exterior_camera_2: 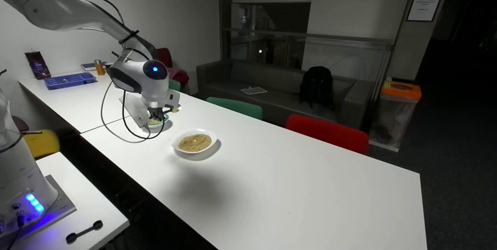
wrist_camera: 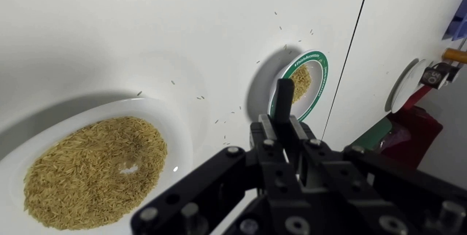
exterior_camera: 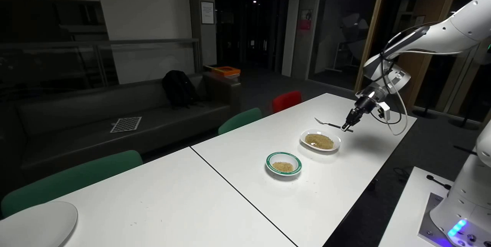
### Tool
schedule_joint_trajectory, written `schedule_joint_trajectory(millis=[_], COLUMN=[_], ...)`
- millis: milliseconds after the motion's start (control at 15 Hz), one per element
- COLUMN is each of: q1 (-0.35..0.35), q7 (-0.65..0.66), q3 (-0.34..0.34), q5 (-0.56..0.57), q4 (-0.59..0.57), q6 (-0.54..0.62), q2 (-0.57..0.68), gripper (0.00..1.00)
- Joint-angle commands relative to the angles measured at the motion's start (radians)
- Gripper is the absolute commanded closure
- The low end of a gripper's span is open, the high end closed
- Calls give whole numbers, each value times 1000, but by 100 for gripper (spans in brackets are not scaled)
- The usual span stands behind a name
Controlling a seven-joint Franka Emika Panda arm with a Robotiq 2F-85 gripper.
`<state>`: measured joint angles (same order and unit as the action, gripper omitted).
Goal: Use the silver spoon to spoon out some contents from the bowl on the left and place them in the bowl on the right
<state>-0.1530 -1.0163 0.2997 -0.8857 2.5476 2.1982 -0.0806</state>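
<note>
i'm gripping the silver spoon (exterior_camera: 333, 125) right now: my hand (wrist_camera: 283, 124) is pinching it by the black handle (wrist_camera: 284, 98), right of centre in the wrist view, the handle's end sticking out past the fingertips. in an exterior view, right half of the frame, the spoon is hanging above the bench (exterior_camera: 245, 147), its head pointing left! and in an exterior view, left of centre, a tan patch (exterior_camera_2: 175, 110) is showing at the head, too small to make out clearly.

below me, the white bowl (wrist_camera: 175, 133) is filling the lower left of the wrist view, holding a broad heap of grains (wrist_camera: 84, 176), with a pale patch showing on the heap's right side. over right of centre, the green-rimmed bowl (wrist_camera: 324, 72) is holding a smaller heap (wrist_camera: 301, 81) and partly hiding behind the handle and my fingertips. both bowls are standing upright on the bench, apart from each other, and loose grains are lying scattered between them.

further out, a plate (exterior_camera: 38, 226) is resting at the lower left of an exterior view, a black backpack (exterior_camera: 179, 89) is sitting on the sofa (exterior_camera: 96, 105) at upper left, and in an exterior view a blue tray (exterior_camera_2: 70, 80) is lying at the upper left, on the far stretch of the bench.
</note>
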Motion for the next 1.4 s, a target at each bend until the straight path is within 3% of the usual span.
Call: schedule_joint_trajectory(millis=[0,800,1267,1333], q1=[-36,-68,-64,-64], q7=[-46,-86,-48,-48], q3=[-3,6,-9,-10], q5=[-29,-65,-35,-33], q4=[-41,-75,-46,-46], q6=[-61,-124,-80,-80], q2=[23,43,22,22], gripper=[97,97,97,89])
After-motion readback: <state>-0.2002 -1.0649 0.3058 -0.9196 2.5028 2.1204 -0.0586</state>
